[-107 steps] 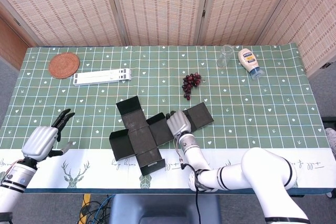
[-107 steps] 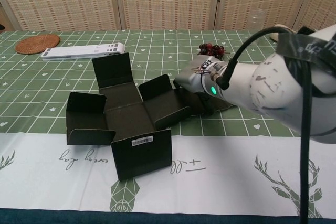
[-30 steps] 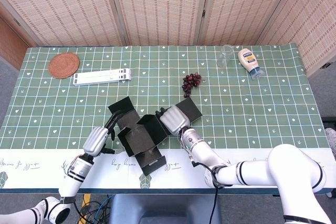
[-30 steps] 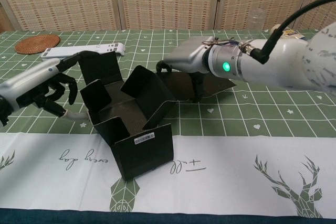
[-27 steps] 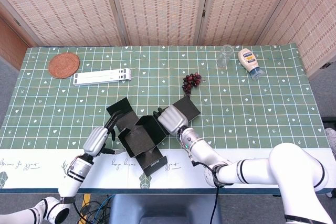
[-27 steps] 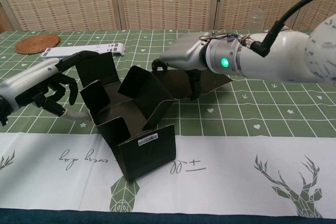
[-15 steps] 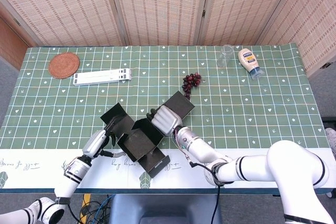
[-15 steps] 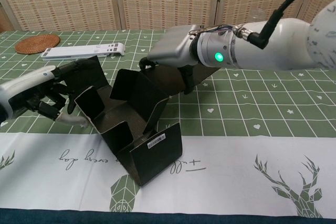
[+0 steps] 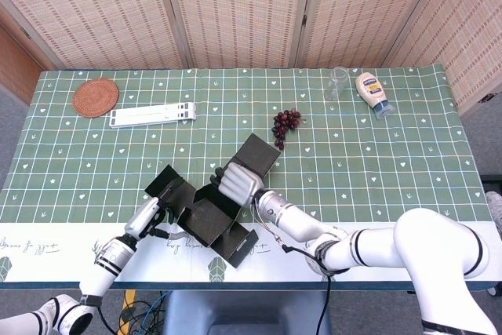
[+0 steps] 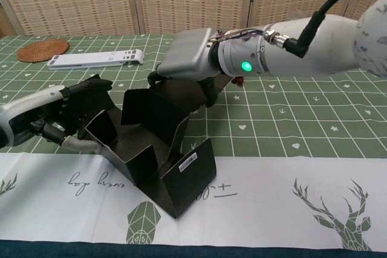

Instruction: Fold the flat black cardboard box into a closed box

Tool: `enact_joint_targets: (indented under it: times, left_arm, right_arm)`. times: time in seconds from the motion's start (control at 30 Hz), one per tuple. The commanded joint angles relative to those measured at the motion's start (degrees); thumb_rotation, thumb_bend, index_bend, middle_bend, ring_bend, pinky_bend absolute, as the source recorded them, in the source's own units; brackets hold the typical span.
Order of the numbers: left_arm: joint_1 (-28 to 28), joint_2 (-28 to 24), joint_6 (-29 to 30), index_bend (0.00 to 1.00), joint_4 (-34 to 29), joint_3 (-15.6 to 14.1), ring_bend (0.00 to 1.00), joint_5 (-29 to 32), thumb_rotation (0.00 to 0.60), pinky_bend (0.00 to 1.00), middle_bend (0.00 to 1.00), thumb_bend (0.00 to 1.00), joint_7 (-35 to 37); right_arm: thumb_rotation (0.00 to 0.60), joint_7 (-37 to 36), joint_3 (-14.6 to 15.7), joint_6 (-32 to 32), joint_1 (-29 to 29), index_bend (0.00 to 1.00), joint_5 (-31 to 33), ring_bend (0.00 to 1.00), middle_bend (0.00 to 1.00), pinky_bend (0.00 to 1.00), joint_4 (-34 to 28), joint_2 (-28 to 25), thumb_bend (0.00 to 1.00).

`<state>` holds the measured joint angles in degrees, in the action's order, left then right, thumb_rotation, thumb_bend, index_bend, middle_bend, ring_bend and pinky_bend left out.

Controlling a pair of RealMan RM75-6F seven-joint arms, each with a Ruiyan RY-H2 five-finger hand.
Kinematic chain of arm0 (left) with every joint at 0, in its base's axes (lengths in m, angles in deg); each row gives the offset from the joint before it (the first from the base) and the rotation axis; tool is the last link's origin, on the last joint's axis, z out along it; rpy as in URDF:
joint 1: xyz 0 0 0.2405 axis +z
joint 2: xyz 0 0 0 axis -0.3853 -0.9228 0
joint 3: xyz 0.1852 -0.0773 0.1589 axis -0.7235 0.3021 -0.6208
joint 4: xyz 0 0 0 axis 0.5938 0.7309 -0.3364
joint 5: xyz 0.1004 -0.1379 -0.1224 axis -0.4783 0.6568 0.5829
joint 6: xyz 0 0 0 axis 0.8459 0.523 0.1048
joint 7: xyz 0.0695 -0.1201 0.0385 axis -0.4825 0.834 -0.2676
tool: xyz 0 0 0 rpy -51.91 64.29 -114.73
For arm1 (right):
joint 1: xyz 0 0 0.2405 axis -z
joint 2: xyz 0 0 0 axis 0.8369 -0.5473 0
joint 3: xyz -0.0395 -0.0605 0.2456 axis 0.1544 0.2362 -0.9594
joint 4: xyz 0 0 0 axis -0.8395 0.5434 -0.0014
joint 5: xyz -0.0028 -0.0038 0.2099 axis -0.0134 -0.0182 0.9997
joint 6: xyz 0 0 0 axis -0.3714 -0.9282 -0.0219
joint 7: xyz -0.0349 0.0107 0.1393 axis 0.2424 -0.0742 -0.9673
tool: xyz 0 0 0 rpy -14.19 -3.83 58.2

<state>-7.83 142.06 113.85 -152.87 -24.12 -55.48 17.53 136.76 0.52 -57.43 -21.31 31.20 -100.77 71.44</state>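
1. Black cardboard box (image 9: 205, 213) is sitting in the lower centre of the head view, at the near edge of the table (image 9: 392, 154), half erected and straddling the green cloth and its white border.
2. Several side panels are standing up around the base, while the barcoded panel (image 10: 192, 173) is leaning outward toward the lower edge of the chest view, so the shape is not yet closed.
3. Right hand (image 9: 239, 180) is holding the long flap behind the tall panel in the middle, fingers and thumb at its two side edges; the flap is stretching toward the upper right.
4. Left hand (image 9: 150, 213) is bracing the panel at the left side of the box, seemingly to stop the carton sliding; whether its fingers are clamping the card or only resting against it, I cannot tell.
5. Judging by the open top, the lid flap is waiting to be brought over.
6. Grapes (image 9: 285, 125) are lying just beyond the long flap and could be brushed.
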Motion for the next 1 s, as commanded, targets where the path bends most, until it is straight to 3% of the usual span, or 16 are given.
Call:
enact_joint_targets:
  times: [0.03,0.73,1.0]
  left_arm:
    - [-0.24,0.08,-0.15,0.0,0.32,-0.44,0.63,-0.61,0.6,0.91,0.0,0.1,0.72]
    - [-2.32,-1.14,-2.08,0.0,0.45,-3.62,0.63,-4.23,0.6,0.91,0.0,0.1,12.17]
    - [-3.48,-1.29,-2.25,0.0,2.82,-6.21,0.64,-7.24,0.6,0.9,0.0,0.1,18.14]
  right_arm:
    - [0.6,-0.88,0.4,0.91,-0.38,0.39,-1.86,0.81,0.4,0.98,0.37,-0.18,0.45]
    - [0.6,-10.59,0.7,3.86,0.57,0.4,-18.0,0.82,0.42,0.98,4.27,0.17,0.45]
    - [0.6,-14.28,0.45,4.53,0.86,0.41,-24.1,0.83,0.42,0.98,6.04,0.55,0.45]
